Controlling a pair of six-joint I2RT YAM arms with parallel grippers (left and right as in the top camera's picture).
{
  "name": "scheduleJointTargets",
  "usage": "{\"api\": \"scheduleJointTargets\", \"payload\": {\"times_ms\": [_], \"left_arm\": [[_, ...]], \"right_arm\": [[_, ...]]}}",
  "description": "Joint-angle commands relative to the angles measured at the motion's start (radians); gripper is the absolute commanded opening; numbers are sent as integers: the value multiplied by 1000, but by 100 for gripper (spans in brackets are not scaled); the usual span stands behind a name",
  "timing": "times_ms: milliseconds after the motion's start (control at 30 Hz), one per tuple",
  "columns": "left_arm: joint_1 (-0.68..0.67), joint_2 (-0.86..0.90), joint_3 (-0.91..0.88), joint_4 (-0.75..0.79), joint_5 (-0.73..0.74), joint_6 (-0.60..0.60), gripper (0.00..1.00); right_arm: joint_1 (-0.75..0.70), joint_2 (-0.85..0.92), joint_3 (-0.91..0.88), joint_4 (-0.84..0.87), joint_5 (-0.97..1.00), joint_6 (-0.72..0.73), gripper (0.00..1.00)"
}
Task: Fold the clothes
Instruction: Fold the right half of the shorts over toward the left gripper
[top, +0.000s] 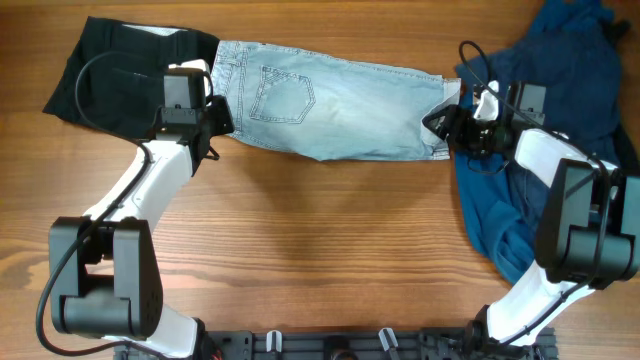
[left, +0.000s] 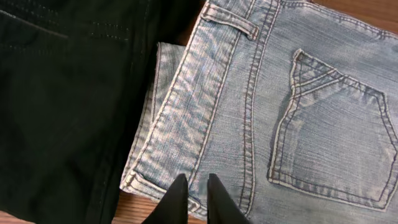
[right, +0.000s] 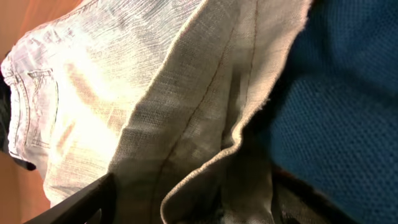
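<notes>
At either end of the jeans, my left claw hovers nearly shut above the waistband while my right claw gapes wide around the hem.

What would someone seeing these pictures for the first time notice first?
Pale blue jeans lie stretched across the far side of the table, left pincer at the waistband, right pincer at the leg hem. A black garment lies at their left end, a dark blue garment at their right.
</notes>
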Motion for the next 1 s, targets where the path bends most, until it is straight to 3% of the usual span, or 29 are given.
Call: {"api": "scheduleJointTargets", "payload": {"times_ms": [0, 167, 233, 333, 400, 467, 533, 833, 967], "left_arm": [[4, -6, -2, 7, -10, 5, 9], [43, 83, -2, 119, 3, 7, 7], [50, 121, -2, 228, 145, 54, 9], [44, 194, -2, 311, 231, 54, 7], [33, 251, -2, 315, 234, 54, 4], [28, 296, -2, 303, 232, 54, 4], [28, 312, -2, 279, 211, 54, 4], [27, 310, -2, 203, 193, 53, 4], [-34, 298, -2, 189, 193, 53, 4]], "right_arm": [[27, 82, -33, -26, 29, -35, 79], [72, 126, -33, -24, 71, -38, 76], [87, 128, -33, -18, 82, -35, 72], [89, 128, -33, -18, 98, -35, 62], [89, 128, -33, -19, 105, -34, 47], [88, 128, -32, -19, 104, -19, 20], [85, 113, -32, -23, 97, -8, 6], [12, -216, 83, -313, 107, -112, 4], [-20, -238, 194, -494, 100, -223, 4]]}}
